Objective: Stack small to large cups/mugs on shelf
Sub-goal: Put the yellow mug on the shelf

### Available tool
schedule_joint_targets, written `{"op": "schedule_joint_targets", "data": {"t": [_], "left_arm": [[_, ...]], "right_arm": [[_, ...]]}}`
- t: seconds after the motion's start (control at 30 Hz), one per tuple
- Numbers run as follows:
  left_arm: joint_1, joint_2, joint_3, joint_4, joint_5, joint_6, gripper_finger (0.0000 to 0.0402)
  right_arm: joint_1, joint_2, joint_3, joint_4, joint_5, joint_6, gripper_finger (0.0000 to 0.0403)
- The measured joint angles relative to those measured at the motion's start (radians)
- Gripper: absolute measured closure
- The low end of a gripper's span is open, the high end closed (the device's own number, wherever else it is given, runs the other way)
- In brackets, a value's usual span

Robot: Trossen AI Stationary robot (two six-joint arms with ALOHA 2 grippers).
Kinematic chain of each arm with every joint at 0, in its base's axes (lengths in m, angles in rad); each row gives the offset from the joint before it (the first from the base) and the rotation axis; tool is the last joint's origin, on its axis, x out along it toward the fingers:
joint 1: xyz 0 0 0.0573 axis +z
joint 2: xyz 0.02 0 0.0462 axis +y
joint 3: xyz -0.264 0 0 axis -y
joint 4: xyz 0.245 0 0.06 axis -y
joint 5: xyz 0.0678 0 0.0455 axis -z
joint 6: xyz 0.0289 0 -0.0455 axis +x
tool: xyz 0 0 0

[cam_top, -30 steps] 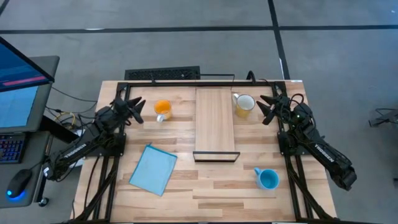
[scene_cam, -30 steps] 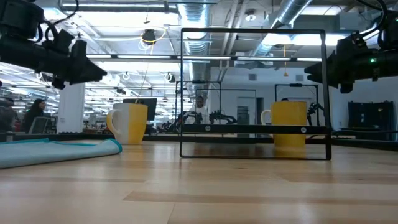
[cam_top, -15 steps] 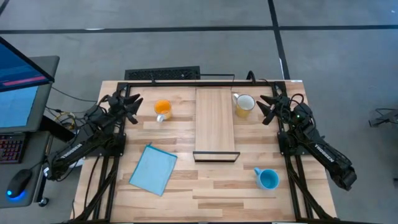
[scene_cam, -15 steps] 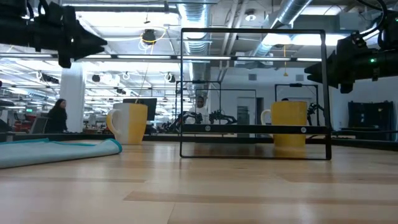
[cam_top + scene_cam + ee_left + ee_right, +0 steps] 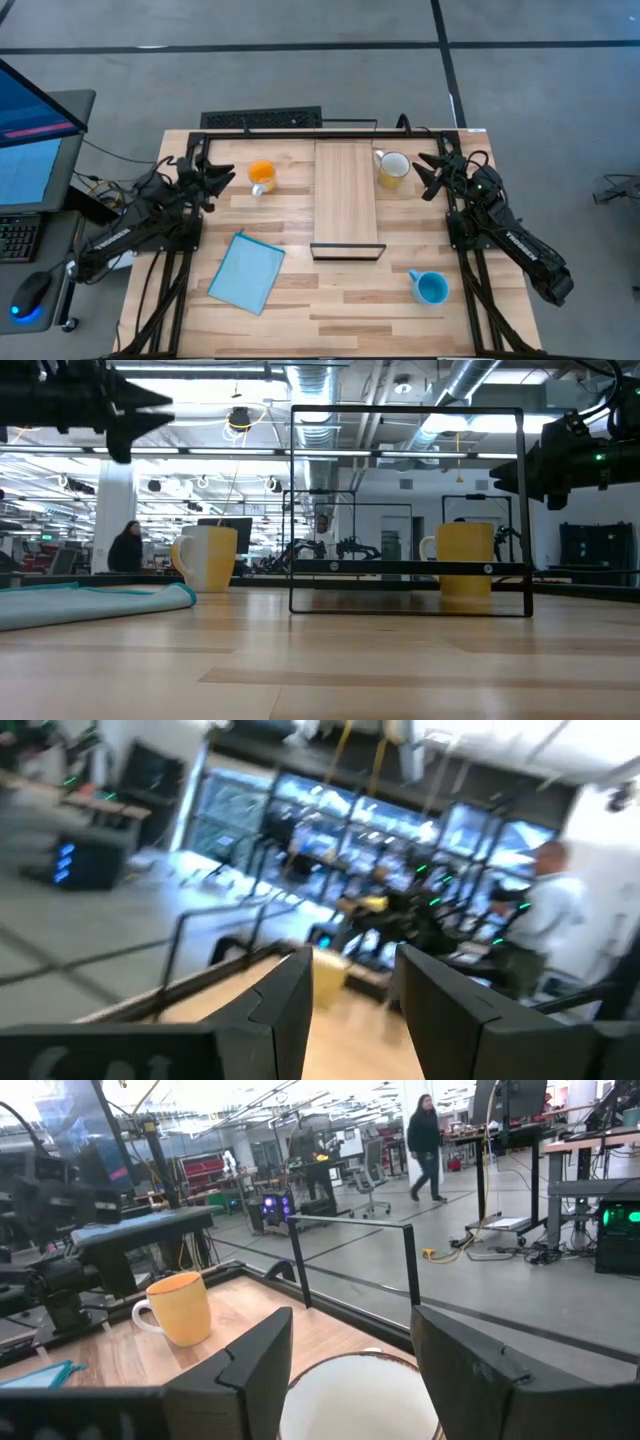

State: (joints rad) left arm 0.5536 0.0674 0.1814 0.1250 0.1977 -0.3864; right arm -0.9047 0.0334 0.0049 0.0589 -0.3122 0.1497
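Left claw (image 5: 222,173) open, empty, pulled back and up from small orange ceramic mug (image 5: 261,176); right claw (image 5: 424,176) open beside pale yellow mug (image 5: 393,168). Nothing stacked.

1. The shelf (image 5: 346,193) is showing light wood with a dark edge at its end nearest the blue mug (image 5: 431,288)
2. The mug left of the shelf (image 5: 261,176) is showing orange
3. The mug right of the shelf (image 5: 392,169) is showing pale yellow, white inside
4. The sheet left of the shelf (image 5: 247,271) is showing light blue
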Motion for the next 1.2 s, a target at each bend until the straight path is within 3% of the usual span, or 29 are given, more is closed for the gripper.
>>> {"op": "schedule_joint_targets", "data": {"t": [0.1,0.2,0.47,0.7,0.97,1.2], "left_arm": [[-0.054,0.060,0.019,0.100,-0.028,0.033,0.0267],[-0.103,0.160,0.106,0.071,-0.054,0.080,0.0267],[-0.229,0.555,0.424,-0.204,-0.045,0.287,0.0267],[-0.300,0.797,0.586,-0.517,-0.016,0.244,0.0267],[-0.367,0.940,0.592,-0.449,0.023,0.130,0.0267],[-0.381,1.052,0.592,-0.306,-0.055,0.129,0.0267]], "right_arm": [[0.000,0.000,0.000,0.000,0.000,0.000,0.0177],[0.000,0.000,0.000,0.000,0.000,0.000,0.0177],[0.001,0.000,0.000,0.000,0.000,0.081,0.0177],[0.001,0.000,0.000,0.000,0.000,0.380,0.0177],[0.001,0.000,0.000,0.000,0.000,0.578,0.0177],[-0.001,0.000,0.000,0.000,0.000,0.505,0.0177]]}}
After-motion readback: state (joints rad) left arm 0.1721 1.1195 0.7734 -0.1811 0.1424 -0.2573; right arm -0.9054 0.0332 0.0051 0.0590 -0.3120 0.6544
